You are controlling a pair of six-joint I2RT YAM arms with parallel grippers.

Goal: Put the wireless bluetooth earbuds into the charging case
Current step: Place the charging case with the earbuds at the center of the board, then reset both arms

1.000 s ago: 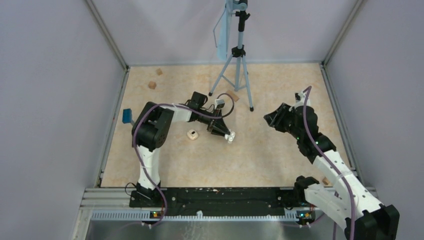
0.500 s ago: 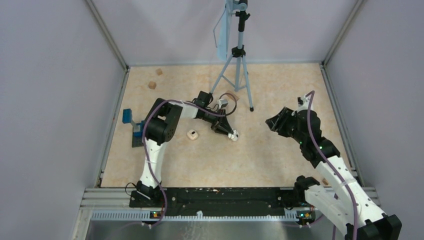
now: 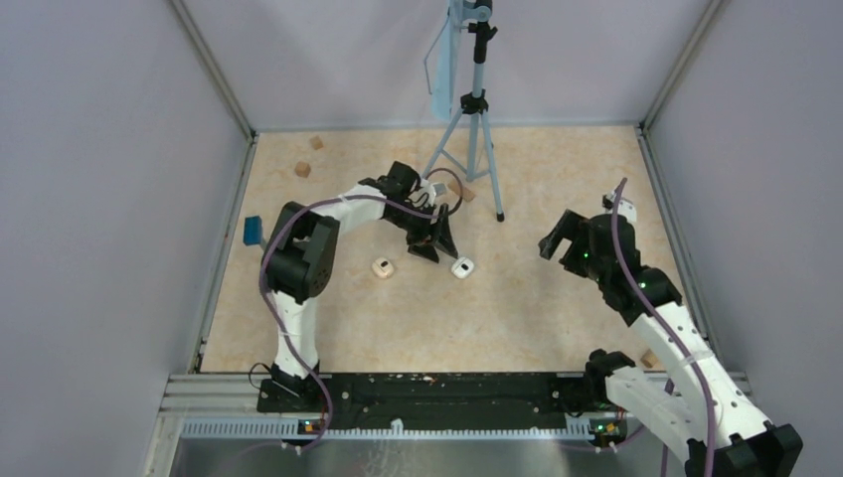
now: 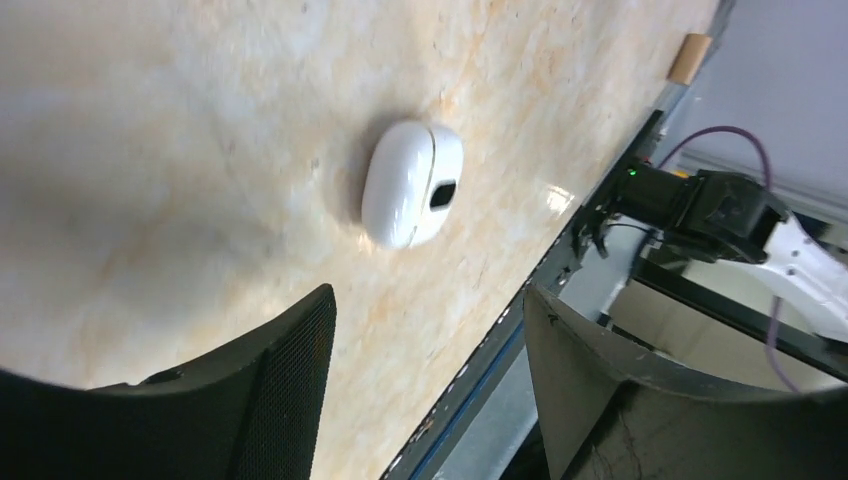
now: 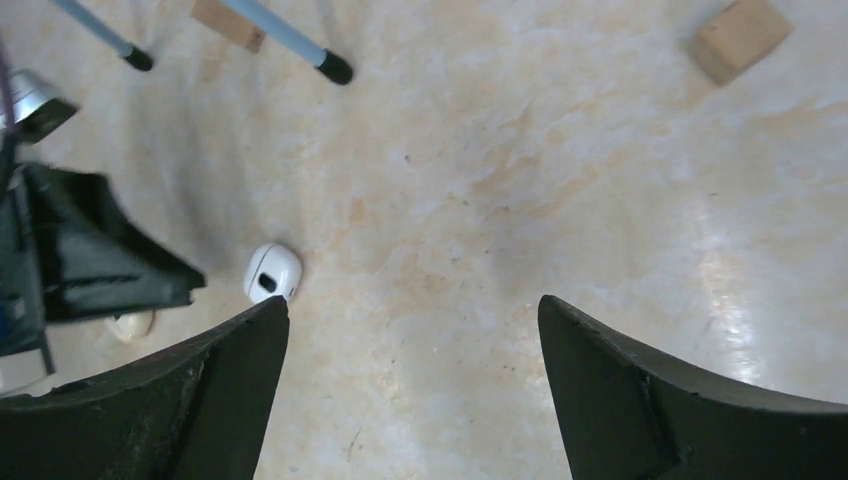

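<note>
**White case lies shut, both grippers empty**

The glossy white rounded plastic charging case [image 3: 462,266] lies on the tan marbled table [image 3: 537,318], apparently closed. No tiny white earbuds show loose, so perhaps they are already inside.

The left gripper [image 3: 437,243] hovers just beside it, jaws apart, holding nothing. The right gripper [image 3: 557,238] is well apart, wide and empty.

A cream rounded object [image 3: 383,266] sits near. The grey tripod [image 3: 477,119] and tan wooden blocks [image 3: 302,169] stand behind, obstructing nothing.

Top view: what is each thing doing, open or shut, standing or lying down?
white case: shut, lying on the table, not held.
small cream thing: lying on the table, open or shut unclear.
left gripper: open, empty, beside the white case.
right gripper: open, empty.
tripod: standing upright.
</note>
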